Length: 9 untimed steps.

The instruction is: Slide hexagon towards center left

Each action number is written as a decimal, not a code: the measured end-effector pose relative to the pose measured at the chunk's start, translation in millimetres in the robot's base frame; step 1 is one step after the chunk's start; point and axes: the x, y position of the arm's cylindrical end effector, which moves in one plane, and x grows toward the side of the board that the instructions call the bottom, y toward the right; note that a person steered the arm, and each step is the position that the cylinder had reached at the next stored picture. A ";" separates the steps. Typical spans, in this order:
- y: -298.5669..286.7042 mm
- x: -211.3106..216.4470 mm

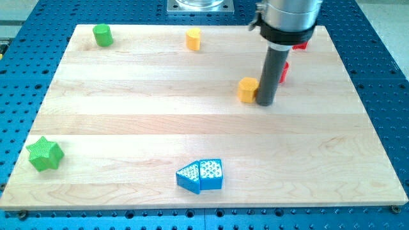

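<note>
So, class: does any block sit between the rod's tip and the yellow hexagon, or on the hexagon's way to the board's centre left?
No. My tip sits right beside the yellow hexagon; no visible block lies leftward.

Tool tip (266,102) touching yellow hexagon (248,89) on its right side.

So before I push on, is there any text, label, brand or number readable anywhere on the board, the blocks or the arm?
None: no text can be read anywhere in the view.
The wooden board is unmarked.
The two blue blocks carry only a white dot pattern, no characters.
The arm housing above my tip, which sits beside the orange hexagon block, shows no legible label.
</note>
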 end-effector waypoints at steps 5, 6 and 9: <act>-39.7 -14.8; -103.1 -37.2; -203.8 -71.6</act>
